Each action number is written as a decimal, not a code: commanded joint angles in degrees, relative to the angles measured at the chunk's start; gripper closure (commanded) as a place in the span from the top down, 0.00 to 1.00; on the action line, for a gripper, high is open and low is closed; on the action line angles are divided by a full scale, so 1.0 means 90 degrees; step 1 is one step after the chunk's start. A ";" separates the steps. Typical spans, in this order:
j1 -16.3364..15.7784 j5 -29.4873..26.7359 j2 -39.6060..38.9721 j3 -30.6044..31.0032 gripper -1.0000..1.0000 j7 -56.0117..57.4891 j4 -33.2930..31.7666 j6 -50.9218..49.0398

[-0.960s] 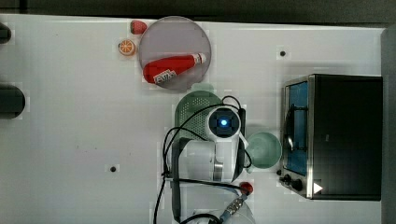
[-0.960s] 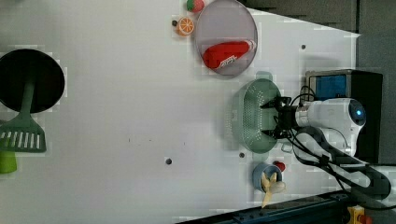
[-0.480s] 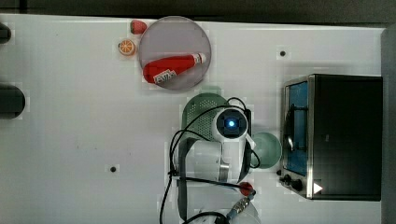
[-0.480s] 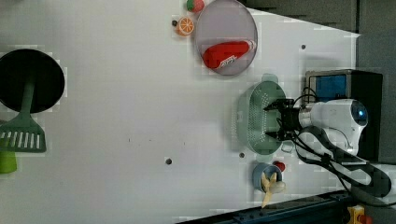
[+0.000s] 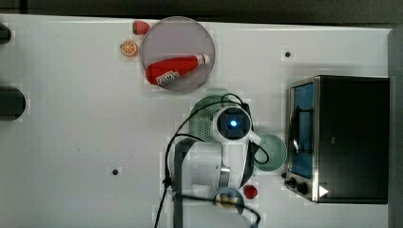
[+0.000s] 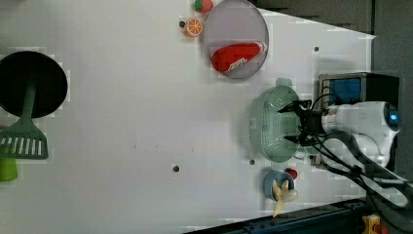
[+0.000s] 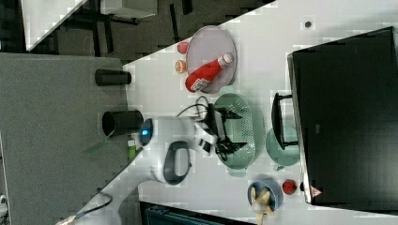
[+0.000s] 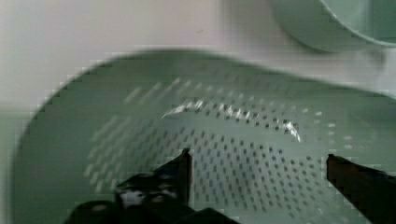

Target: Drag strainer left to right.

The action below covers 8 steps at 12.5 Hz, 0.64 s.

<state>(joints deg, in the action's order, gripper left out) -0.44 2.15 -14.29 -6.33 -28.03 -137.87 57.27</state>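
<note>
The strainer (image 6: 267,127) is a pale mint-green oblong colander with a holed basin, standing in front of the oven. My gripper (image 6: 286,125) is open, and both fingers reach down into the basin with nothing between them. The wrist view looks into the strainer (image 8: 233,135) with my gripper (image 8: 258,161) spread wide over the holes. In the right view my gripper (image 7: 237,130) sits over the middle of the strainer (image 7: 244,154). In the top view my arm covers most of the strainer (image 5: 202,121).
A round mint-green mug (image 5: 273,153) stands close beside the strainer, against the black toaster oven (image 5: 349,137). A grey plate (image 5: 178,33) holds a red ketchup bottle (image 5: 173,71). A blue bowl (image 6: 278,184) with a banana lies near the table edge. A black pan (image 6: 31,83) and a green spatula (image 6: 22,141) lie far off.
My arm has risen a little, and the strainer has shifted a little toward the top view's right, closer to the mug. The gripper has stayed open inside the basin.
</note>
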 commanded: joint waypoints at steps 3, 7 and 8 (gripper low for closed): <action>-0.0033 0.0044 0.1897 0.0136 1.00 0.2538 0.1242 -0.2555; -0.0033 0.0043 0.2643 0.0119 1.00 0.3080 0.2527 -0.4698; -0.0034 0.0036 0.2708 0.0137 1.00 0.3080 0.2828 -0.5158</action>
<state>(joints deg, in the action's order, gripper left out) -1.57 3.98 11.99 -5.88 -4.59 -112.47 12.78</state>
